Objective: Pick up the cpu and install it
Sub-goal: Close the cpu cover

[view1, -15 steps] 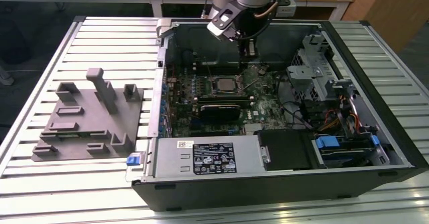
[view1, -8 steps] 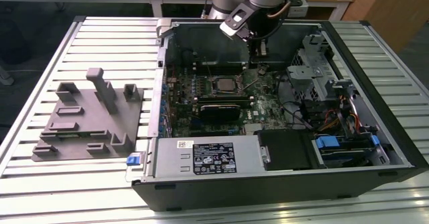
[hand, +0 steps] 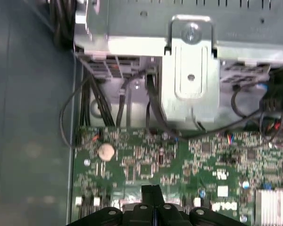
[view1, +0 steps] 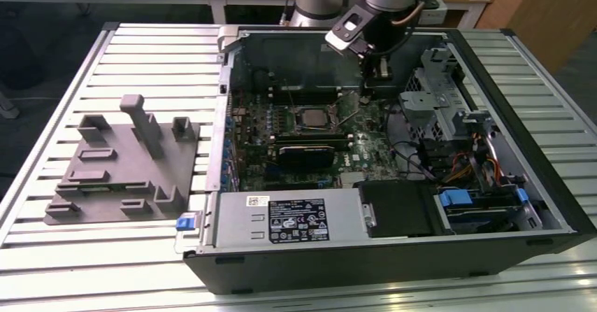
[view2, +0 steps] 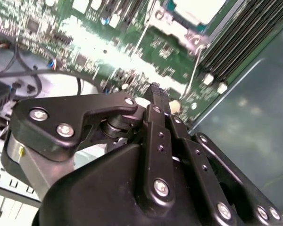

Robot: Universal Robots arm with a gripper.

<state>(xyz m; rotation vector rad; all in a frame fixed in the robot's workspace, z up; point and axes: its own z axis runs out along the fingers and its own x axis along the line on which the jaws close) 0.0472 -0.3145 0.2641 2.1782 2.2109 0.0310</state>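
Note:
A pale silver square that looks like the cpu lies flat inside the black-framed socket on the green motherboard in the open computer case. In the second wrist view the cpu is a bright square with a thin green edge. My gripper hangs above the board, to the exterior view's right of the socket and apart from it. Both wrist views show the black fingers pressed together, the gripper shut with nothing between them.
A thin metal lever stands up beside the socket. A black block sits on the board below the socket. A metal drive cage with cables flanks my gripper. A grey fixture rests on the slatted table at the exterior view's left.

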